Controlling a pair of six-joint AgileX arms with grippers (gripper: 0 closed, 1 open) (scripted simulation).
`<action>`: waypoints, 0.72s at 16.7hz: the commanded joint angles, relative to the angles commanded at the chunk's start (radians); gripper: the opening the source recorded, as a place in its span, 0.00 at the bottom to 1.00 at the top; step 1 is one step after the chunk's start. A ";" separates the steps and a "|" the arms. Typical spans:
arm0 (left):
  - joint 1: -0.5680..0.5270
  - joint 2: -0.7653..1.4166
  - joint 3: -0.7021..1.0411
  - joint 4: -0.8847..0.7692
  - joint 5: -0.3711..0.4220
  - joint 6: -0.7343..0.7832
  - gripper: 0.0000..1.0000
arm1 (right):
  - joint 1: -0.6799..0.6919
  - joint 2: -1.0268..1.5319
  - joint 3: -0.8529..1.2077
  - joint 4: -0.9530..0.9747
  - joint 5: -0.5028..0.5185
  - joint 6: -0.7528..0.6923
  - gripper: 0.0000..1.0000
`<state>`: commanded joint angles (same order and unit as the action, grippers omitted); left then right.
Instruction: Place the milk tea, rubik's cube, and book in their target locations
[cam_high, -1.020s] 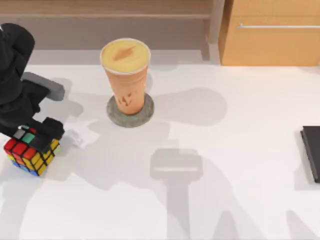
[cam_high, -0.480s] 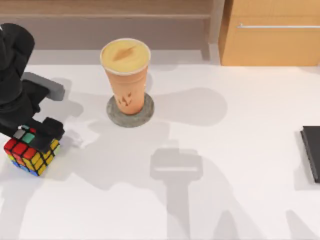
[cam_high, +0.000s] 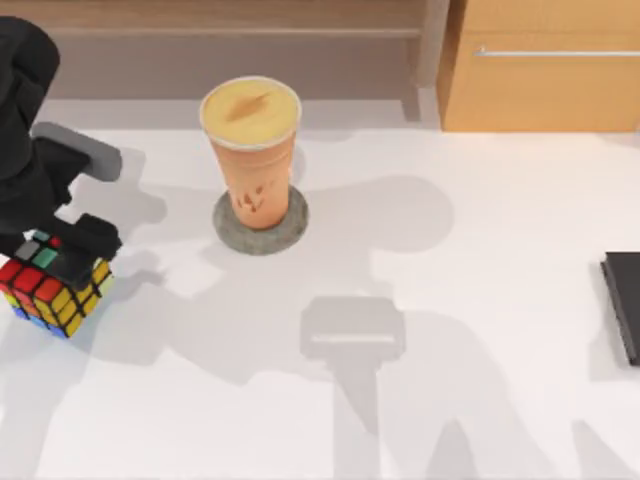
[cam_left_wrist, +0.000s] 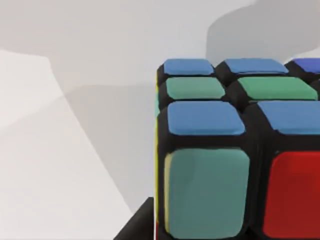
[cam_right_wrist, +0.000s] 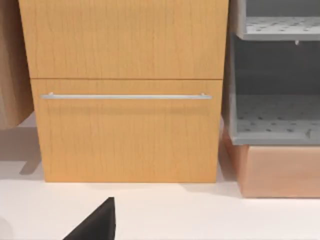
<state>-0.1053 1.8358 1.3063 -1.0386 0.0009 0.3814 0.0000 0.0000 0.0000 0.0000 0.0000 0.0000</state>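
Nearest to me on the white table (cam_high: 480, 330), at its left edge, sits the rubik's cube (cam_high: 52, 290), and my left gripper (cam_high: 58, 262) is down on top of it with its black fingers clenched against the cube's upper part, grasping it. I cannot tell from above whether the cube is resting on the surface or lifted just clear of it; its shadow lies close beside it. From my left wrist camera the cube (cam_left_wrist: 240, 155) is right up against the lens, showing blue, green, teal and red stickers in a black grid, with a dark bit of finger at the lower edge of that picture. At the table's right edge, about level with the cube, lies a flat black slab (cam_high: 624, 305), cut off by the side of the top view and well apart from everything else. Farther back and left of centre stands the milk tea (cam_high: 251, 150), upright, its base set on the round grey coaster (cam_high: 285, 232), whose rim shows all around the cup's foot. Beyond the table at the far right is a wooden cabinet (cam_high: 545, 70) with a thin metal handle (cam_high: 555, 52); my right wrist camera faces that cabinet (cam_right_wrist: 125, 100) and its handle (cam_right_wrist: 125, 96), with grey perforated shelves (cam_right_wrist: 275, 75) next to it. Whether my right gripper's fingers are released or clenched, I cannot tell.
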 joint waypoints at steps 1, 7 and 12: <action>0.000 0.000 0.000 0.000 0.000 0.000 0.00 | 0.000 0.000 0.000 0.000 0.000 0.000 1.00; -0.064 -0.081 0.094 0.097 -0.046 0.032 0.00 | 0.000 0.000 0.000 0.000 0.000 0.000 1.00; -0.254 -0.203 0.309 0.391 -0.211 0.031 0.00 | 0.000 0.000 0.000 0.000 0.000 0.000 1.00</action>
<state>-0.3588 1.6330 1.6151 -0.6477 -0.2098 0.4122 0.0000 0.0000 0.0000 0.0000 0.0000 0.0000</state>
